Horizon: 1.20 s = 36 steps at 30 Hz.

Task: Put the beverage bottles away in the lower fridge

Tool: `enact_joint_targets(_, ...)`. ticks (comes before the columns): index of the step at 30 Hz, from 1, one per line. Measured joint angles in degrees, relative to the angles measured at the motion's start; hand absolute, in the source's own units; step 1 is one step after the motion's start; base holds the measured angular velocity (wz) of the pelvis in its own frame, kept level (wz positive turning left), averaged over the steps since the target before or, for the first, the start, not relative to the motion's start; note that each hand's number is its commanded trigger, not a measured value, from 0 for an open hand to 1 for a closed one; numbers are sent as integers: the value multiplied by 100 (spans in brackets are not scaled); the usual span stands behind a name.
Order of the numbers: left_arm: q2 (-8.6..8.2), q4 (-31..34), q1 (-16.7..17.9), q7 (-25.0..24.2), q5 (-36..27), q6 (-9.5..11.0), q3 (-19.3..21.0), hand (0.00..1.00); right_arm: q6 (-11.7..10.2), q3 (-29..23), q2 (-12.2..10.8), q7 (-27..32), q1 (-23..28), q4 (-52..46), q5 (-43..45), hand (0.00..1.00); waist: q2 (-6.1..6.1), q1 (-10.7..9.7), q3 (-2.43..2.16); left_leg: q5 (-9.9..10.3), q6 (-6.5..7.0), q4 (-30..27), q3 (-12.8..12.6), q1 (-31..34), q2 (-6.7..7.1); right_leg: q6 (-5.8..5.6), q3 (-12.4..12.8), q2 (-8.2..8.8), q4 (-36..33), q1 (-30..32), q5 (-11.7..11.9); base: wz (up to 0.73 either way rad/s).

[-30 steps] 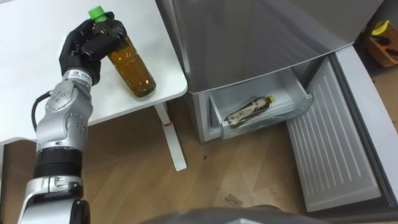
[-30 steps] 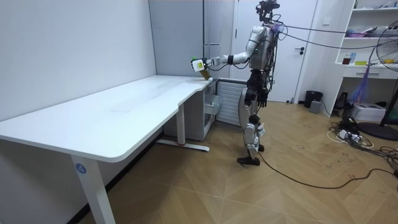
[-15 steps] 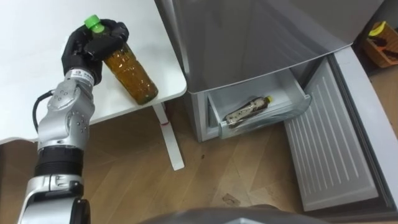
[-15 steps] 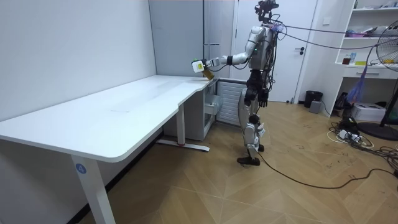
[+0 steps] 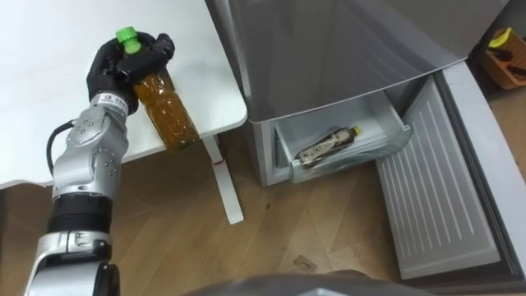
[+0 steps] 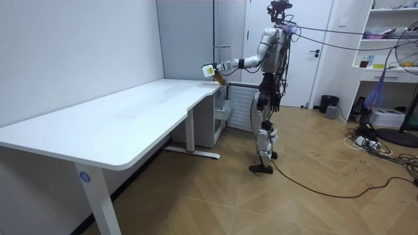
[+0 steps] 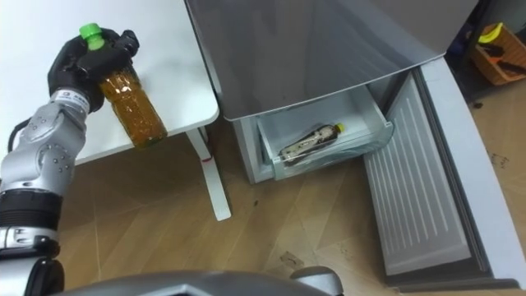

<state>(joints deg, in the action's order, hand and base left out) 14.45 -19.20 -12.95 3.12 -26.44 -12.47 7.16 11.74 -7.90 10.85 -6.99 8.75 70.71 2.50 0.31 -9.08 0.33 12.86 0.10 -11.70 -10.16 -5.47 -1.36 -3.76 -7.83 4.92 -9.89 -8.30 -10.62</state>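
- Labelling: the tea bottle [image 5: 167,113] in the grip is carrying a green cap [image 5: 126,35] and is showing amber liquid. A second bottle [image 5: 327,145] in the drawer is wearing a pale, dark-patterned wrap, but its print is too small to read.
- Task items: the second bottle is lying on its side in the open lower drawer [image 5: 393,136] of the fridge [image 5: 345,49], at the right of the scene. The tea bottle is hanging at the left, over the near right corner of the white bench [image 5: 209,78].
- Change: a second ago the tea bottle was leaning well to the right with its base over the bench top. It is now standing closer to upright, and its base is overlapping the bench's near edge.
- Left robot hand [image 5: 130,62]: the black fingers are curling round the bottle's neck and shoulder just under the cap, gripping it. The forearm is reaching up from the near left.
- Stance: in the room view the robot is standing on the wood floor beside the fridge. Its left arm is stretching level toward the room view's left, holding the bottle above the bench's end.
- The fridge's lower door [image 5: 440,205] is lying swung open at the near right.
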Motion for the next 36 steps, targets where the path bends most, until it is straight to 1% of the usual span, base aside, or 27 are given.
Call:
enact_joint_targets(1,-6,22,0,-1,0,0,-71,100,8,6,-13,12,-5,-68,-1,0,-10,10,-7,0,0,-15,10,31,-1,0,-3,-1,1,15,0,8)
enact_joint_targets(2,-51,46,0,-9,5,0,-87,100,11,8,-23,18,-16,-165,-7,0,-10,20,-7,0,0,-30,24,65,0,0,-5,-1,1,30,0,7)
enact_joint_targets(5,-111,196,12,-50,133,0,-120,100,8,17,-61,58,-31,-307,2,0,-10,39,-7,1,0,-76,64,125,-2,0,-28,-1,6,42,0,8)
enact_joint_targets(7,-229,492,13,-92,261,1,-121,100,12,42,-56,55,3,-327,2,0,-8,144,-7,0,0,-101,74,147,-2,0,-26,-3,13,52,0,2)
enact_joint_targets(9,-300,741,25,-112,256,2,-131,100,6,138,-45,53,0,-346,10,0,-8,191,-7,0,0,-101,75,153,-2,0,-27,-2,13,57,0,0)
enact_joint_targets(13,-309,1098,37,-114,254,38,-297,100,-39,411,8,56,-16,-359,38,0,-4,320,-7,-1,0,-102,75,106,-2,0,-28,0,8,47,0,-1)
enact_joint_targets(15,-364,1311,97,-118,273,40,-336,100,-38,503,16,61,-15,-435,83,0,-4,355,-7,-1,0,-107,76,110,-3,0,-29,3,3,48,0,0)
enact_joint_targets(17,-513,1599,170,-133,364,41,-350,100,-30,618,8,71,-15,-656,473,0,1,423,-6,-1,0,-114,78,170,-1,0,-29,5,-3,75,0,0)
enact_joint_targets(20,-661,1876,181,-158,364,43,-429,100,-33,757,36,72,-38,-949,743,0,4,511,-7,-3,1,-120,119,204,1,1,-64,5,-6,92,1,4)
enact_joint_targets(24,-710,2154,249,-227,363,92,-552,100,-66,858,62,109,-73,-1262,747,0,8,552,-6,-16,-10,-120,193,218,3,1,-135,1,-3,80,1,9)
enact_joint_targets(27,-733,2232,250,-264,364,99,-624,100,-93,918,55,110,-72,-1472,782,0,7,651,-6,-24,-16,-128,225,204,3,1,-180,0,3,71,0,6)
enact_joint_targets(29,-730,2265,261,-265,364,100,-650,100,-93,954,57,108,-71,-1563,783,0,7,752,-6,-24,-16,-146,240,217,4,1,-203,1,7,75,1,4)
enact_joint_targets(30,-725,2298,281,-263,362,100,-651,100,-93,963,57,108,-69,-1597,780,0,7,763,-6,-24,-16,-154,246,229,4,1,-226,3,9,76,0,3)
enact_joint_targets(32,-710,2512,447,-272,351,103,-695,100,-108,1065,68,87,-73,-1861,741,0,7,791,-6,-24,-16,-181,272,268,4,1,-272,7,10,84,0,7)
enact_joint_targets(33,-719,2549,487,-281,347,103,-700,100,-137,1057,34,73,-78,-1949,656,0,6,793,-6,-24,-16,-184,279,269,4,1,-287,7,10,82,0,7)
enact_joint_targets(34,-724,2613,563,-283,342,104,-736,100,-287,1067,-5,51,-137,-2067,581,0,6,785,-6,-24,-16,-197,294,268,-1,1,-344,7,11,66,0,7)
enact_joint_targets(35,-728,2673,629,-298,341,104,-780,100,-398,1132,-121,32,-239,-2131,556,0,7,782,-6,-25,-17,-203,300,256,-2,1,-361,7,18,41,0,8)
enact_joint_targets(36,-732,2690,650,-321,341,104,-808,100,-450,1161,-184,-5,-280,-2154,536,0,7,783,-6,-25,-17,-203,304,244,-2,1,-376,7,27,22,0,9)
